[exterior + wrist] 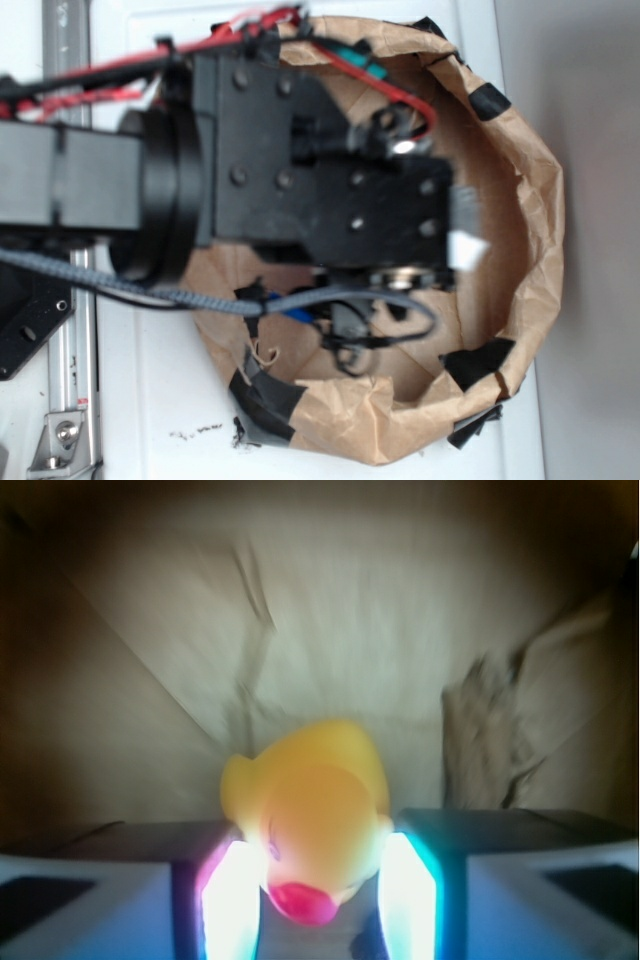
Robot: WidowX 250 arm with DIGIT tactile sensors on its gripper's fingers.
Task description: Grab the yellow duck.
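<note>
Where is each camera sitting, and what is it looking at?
Exterior: sits high up, looking straight down on the black robot arm over the crumpled brown paper bowl; the arm hides the toy.
Wrist: sits on the gripper, looking between its glowing fingers at the small yellow rubber duck with its red beak; the jaws look closed against it.
Both show the brown paper and parts of the same arm.

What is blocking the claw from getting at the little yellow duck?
Nothing visible. In the wrist view the yellow duck already sits between the two fingers of the gripper, on the brown paper. The crumpled lump lies off to the side.
</note>
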